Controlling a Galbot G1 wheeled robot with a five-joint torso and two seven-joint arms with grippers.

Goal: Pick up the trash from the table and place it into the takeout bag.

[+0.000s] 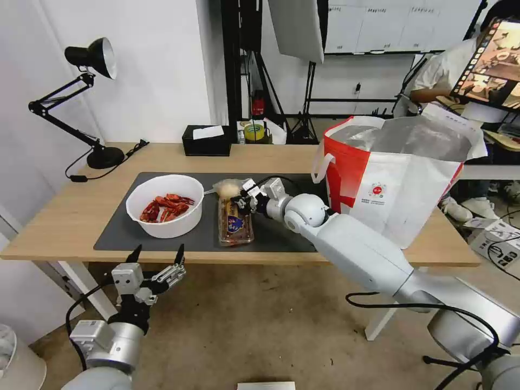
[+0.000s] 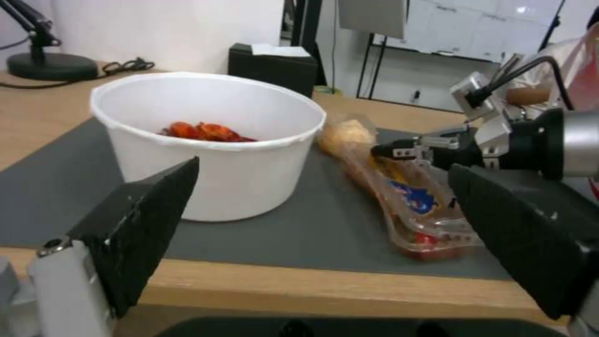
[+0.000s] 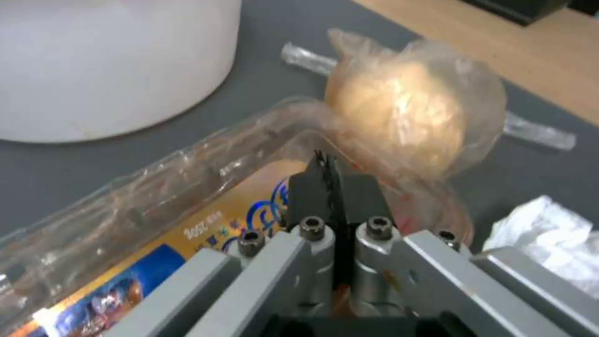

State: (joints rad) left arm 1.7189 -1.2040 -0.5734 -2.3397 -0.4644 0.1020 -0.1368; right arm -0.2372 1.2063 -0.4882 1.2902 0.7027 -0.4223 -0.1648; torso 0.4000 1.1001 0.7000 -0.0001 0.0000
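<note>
Right gripper pinching shut at the tray's far end.
Small bag lying just beyond it; left gripper hovering wide apart in front of the table edge.

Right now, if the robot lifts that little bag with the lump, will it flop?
Probably. The little bag is thin, crinkled film, so it likely sags around the lump. It looks light. The right pincer, closed at the bag's edge over the plastic tray, might slip on the film.

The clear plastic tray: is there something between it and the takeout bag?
Only the right arm and a crumpled white tissue. The clear plastic tray lies on the mat; the takeout bag stands beside it, and the right gripper reaches over the tray from that side.
</note>
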